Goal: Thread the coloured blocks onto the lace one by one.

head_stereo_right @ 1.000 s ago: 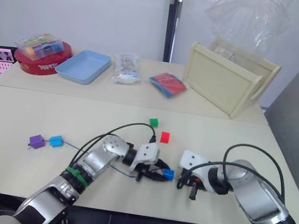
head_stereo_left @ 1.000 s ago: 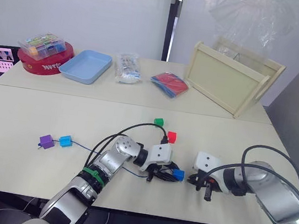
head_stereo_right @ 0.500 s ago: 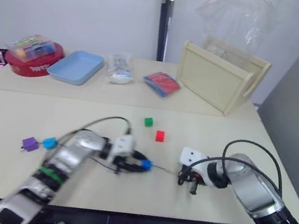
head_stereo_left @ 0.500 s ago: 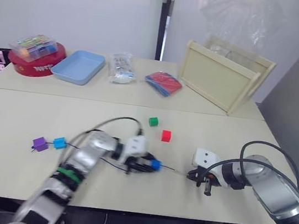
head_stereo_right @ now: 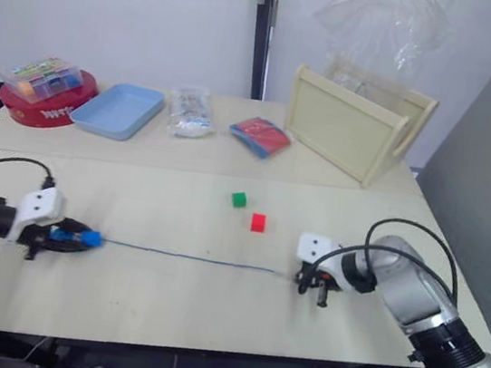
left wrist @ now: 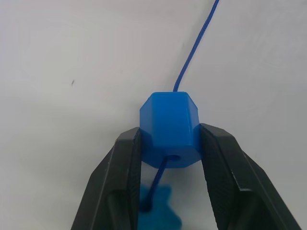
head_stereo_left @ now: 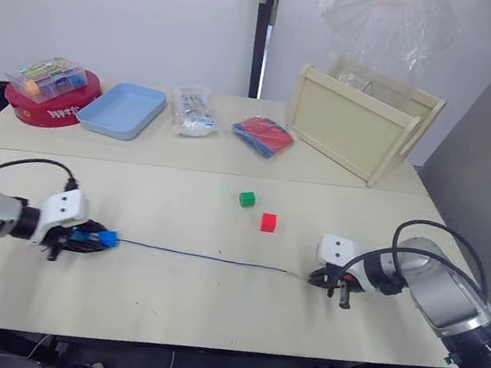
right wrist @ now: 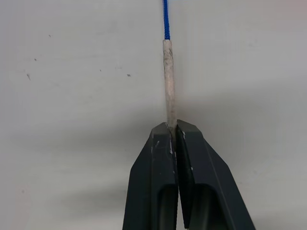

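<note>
The biggest change over the last second was the left arm's sweep: from close beside the right gripper near the table's middle, the left gripper [head_stereo_left: 91, 238] had travelled far out to the robot's left, carrying the dark blue block [left wrist: 169, 136] along the lace [head_stereo_left: 203, 257]. That pull had drawn the lace from a slack curve into a nearly straight line across the table [head_stereo_left: 209, 316], running from the block to the right gripper [head_stereo_left: 324, 278]. The left fingers were clamped on the block's two sides, the lace passing through its hole, with a light blue block [left wrist: 158, 211] just behind it on the same line. The right gripper, pinched tight on the lace's pale stiff tip [right wrist: 168, 81], had barely shifted and served as the anchor. This suggested a third block was now seated down the lace, leaving the green block [head_stereo_left: 246, 200] and red block [head_stereo_left: 268, 222], near each other on the table, still to thread.
</note>
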{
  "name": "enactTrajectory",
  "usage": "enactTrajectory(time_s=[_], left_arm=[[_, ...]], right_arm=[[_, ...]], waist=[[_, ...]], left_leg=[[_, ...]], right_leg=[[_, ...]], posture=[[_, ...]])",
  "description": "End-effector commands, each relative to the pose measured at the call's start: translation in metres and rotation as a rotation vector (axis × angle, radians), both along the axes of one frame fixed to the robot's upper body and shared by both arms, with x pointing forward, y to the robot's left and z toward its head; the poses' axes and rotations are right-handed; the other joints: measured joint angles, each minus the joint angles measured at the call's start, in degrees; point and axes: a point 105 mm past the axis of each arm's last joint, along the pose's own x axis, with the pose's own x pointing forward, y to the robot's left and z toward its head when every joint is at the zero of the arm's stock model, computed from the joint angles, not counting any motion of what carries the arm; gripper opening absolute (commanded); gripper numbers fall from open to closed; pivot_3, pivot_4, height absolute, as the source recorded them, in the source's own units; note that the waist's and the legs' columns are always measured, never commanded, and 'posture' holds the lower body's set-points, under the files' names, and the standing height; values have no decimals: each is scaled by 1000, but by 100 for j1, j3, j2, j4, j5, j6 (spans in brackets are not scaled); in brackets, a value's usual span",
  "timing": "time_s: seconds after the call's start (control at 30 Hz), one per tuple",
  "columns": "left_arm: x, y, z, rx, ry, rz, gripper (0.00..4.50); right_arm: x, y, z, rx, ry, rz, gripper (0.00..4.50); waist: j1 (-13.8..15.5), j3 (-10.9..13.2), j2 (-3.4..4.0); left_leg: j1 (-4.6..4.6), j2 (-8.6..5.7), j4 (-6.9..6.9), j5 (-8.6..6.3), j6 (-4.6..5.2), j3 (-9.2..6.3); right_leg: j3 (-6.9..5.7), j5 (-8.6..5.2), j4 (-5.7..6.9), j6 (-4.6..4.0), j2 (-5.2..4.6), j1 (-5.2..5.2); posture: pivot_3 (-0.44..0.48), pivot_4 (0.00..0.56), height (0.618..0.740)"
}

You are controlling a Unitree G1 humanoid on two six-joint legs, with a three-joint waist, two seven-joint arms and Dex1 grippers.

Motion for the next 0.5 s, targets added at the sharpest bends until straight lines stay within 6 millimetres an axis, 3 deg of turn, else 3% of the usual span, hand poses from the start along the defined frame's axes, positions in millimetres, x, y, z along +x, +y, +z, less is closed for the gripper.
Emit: enactTrajectory(time_s=[0.03, 0.1, 0.2, 0.3, 0.5], left_arm=[[-1, 18, 15, -40, 19, 90, 1298], [1, 16, 27, -88, 23, 94, 2376], [8, 8, 48, -169, -2, 85, 3306], [21, -27, 80, -338, -44, -26, 4330], [15, -109, 66, -355, 35, -326, 4456]], right_arm=[[7, 13, 11, 22, -45, 21, 0], [7, 20, 12, 39, -43, 36, 0], [4, 26, 10, 43, -34, 54, 0], [1, 30, 8, 45, -25, 66, 0], [1, 38, 8, 54, -21, 60, 0]], waist=[[-1, 0, 0], [7, 0, -1], [43, 1, -6], [78, 2, -8], [37, 1, -7]], left_leg=[[-3, 0, 0, 0, 0, 0], [-7, -1, 0, 1, -1, 2], [-30, -1, 3, 3, -5, -2], [-53, -5, 17, 4, -7, -4], [-51, -6, 19, 6, -10, -4]], right_leg=[[0, 0, 3, 0, 0, -4], [0, 0, 8, 0, -1, -10], [-4, 0, 18, 0, -1, -31], [-5, 0, 51, 0, -6, -55], [-3, 0, 52, 0, -7, -54]], posture=[[0, 150, 740], [0, 150, 740], [0, 150, 740], [0, 150, 740], [0, 150, 740]])
